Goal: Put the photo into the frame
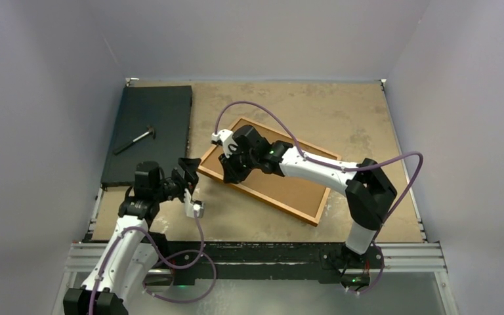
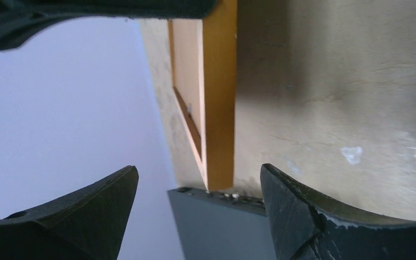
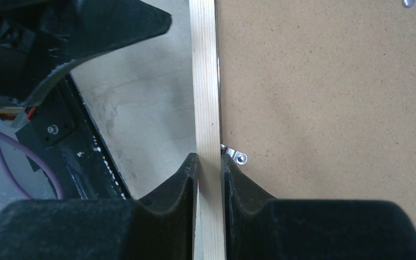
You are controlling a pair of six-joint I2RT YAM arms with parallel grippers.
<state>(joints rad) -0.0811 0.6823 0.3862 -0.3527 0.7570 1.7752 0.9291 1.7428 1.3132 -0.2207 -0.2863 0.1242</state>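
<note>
From above, the frame (image 1: 270, 200) is face down and askew over the middle of the tabletop (image 1: 361, 118), its left end held up off it, its brown backing board (image 1: 289, 187) facing up. My right fingers (image 1: 230, 169) sit on its left end, and my left fingers (image 1: 190, 174) hover just off the near left corner. A dark mat (image 1: 149, 131) with a small hammer-like tool (image 1: 134, 140) on it lies at the far left. In my left wrist view the fingers stand wide apart and hold nothing; the frame's orange border runs ahead between them, not touching either. In my right wrist view the fingers are pinched onto the frame's pale wooden rail, one on each side, just beside a small metal clip (image 3: 238, 157) on the backing board.
</note>
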